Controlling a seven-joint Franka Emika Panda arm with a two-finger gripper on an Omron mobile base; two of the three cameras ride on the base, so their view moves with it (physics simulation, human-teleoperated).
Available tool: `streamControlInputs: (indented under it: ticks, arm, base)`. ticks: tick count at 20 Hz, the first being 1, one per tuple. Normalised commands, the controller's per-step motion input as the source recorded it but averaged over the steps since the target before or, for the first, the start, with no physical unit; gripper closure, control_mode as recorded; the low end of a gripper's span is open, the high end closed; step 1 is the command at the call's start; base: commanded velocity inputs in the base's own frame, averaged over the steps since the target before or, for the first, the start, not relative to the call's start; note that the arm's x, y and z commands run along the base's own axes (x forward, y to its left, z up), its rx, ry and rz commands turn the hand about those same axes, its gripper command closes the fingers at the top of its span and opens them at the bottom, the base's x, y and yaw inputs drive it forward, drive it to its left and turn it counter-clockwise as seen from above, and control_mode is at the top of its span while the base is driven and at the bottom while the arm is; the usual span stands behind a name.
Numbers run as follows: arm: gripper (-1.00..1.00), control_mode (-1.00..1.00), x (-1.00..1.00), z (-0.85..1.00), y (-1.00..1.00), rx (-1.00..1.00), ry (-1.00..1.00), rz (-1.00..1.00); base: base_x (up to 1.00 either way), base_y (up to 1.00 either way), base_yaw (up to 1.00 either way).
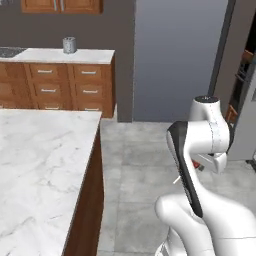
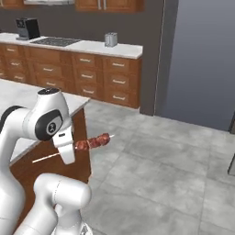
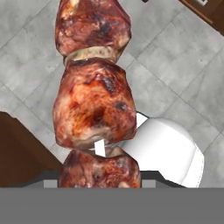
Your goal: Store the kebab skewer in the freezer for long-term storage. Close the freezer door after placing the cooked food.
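While no writing is legible, tool (image 2: 73,148) clamps kebab skewer (image 2: 93,142), above floor (image 2: 160,174)

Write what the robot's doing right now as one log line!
phase: carrying | gripper: shut on kebab skewer | skewer: held above floor, beside island counter | freezer: not reached

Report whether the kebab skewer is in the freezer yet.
Not yet: the kebab skewer hangs at the arm's gripper above the floor tiles.
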Motion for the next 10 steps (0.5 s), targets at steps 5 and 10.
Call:
streamControlInputs:
  ticks: [5, 10]
  arm:
    - [1.0, 1.0, 0.0, 0.0, 0.0, 0.0, 0.0, 0.0]
    - [1.0, 1.0, 0.0, 0.0, 0.0, 0.0, 0.0, 0.0]
  base:
    - [0.76, -0.41, -0.51]
    - [0.67, -0.34, -0.57]
